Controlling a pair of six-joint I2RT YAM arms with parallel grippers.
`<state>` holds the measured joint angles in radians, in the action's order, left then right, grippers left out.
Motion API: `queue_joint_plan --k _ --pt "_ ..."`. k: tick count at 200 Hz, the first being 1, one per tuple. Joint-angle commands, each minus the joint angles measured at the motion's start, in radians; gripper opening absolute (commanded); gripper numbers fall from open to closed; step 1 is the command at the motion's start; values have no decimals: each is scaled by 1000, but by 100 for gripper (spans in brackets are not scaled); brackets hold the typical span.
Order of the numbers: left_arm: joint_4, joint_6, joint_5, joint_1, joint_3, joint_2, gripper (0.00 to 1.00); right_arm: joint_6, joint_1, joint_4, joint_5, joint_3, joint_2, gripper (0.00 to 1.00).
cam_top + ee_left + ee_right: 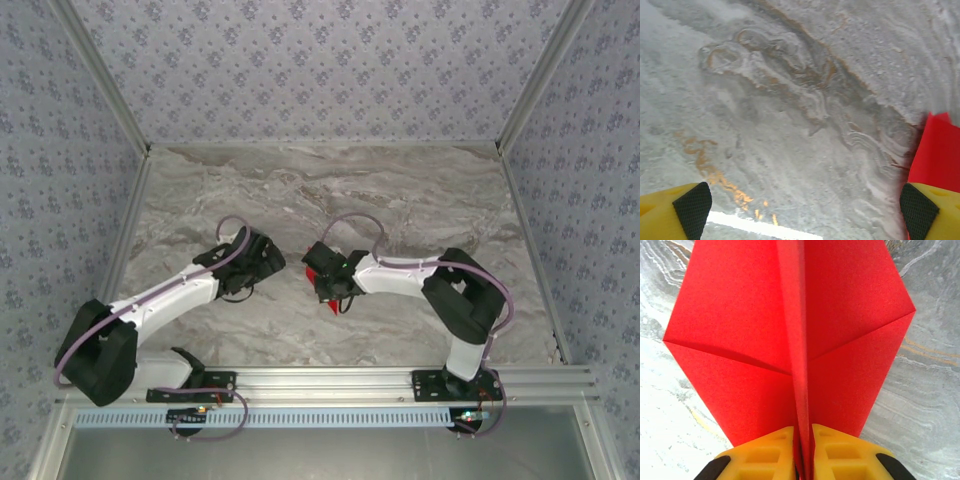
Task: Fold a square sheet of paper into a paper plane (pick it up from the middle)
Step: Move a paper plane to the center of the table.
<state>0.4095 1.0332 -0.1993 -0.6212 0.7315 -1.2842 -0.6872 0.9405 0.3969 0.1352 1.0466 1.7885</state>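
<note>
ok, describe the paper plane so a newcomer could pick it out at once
Start at the grey marbled table and go to its middle, where the right gripper sits. Its yellow fingers pinch the centre fold of the paper plane. It is bright red and creased into angled flaps, unlike the grey stone around it.

A robot-lab test booth: a grey marble-patterned tabletop (pixel 400 190) is boxed in by upright panels of lilac-grey flowered wallpaper (pixel 320 60) set between bare aluminium frame posts (pixel 100 70). Two white-and-black robot arms (pixel 180 290) are bolted to a slotted aluminium rail (pixel 330 380) along its near edge.
</note>
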Motion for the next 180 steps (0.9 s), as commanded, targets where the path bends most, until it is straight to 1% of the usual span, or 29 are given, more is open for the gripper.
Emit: queue_joint_plan --k 1,23,52,82,88,129,160,180 --pt "80 -32 -29 12 28 15 99 -35 0 73 50 25 35 14" --pt "86 -37 -31 18 29 17 99 -31 -1 88 49 45 47 14" --pt "111 -47 -47 25 38 22 99 -25 -18 111 68 75 28 7" --pt "152 -63 -72 27 54 26 99 39 -110 114 73 137 -5 6" --pt "156 -65 -74 27 58 28 99 49 -130 111 75 184 1 6" --pt "170 -83 -72 27 63 34 99 182 -250 127 61 358 122 6" --pt "167 -95 -67 27 65 29 99 224 -294 163 54 470 203 8" --pt "164 -96 -63 27 65 23 99 232 -309 171 42 505 246 9"
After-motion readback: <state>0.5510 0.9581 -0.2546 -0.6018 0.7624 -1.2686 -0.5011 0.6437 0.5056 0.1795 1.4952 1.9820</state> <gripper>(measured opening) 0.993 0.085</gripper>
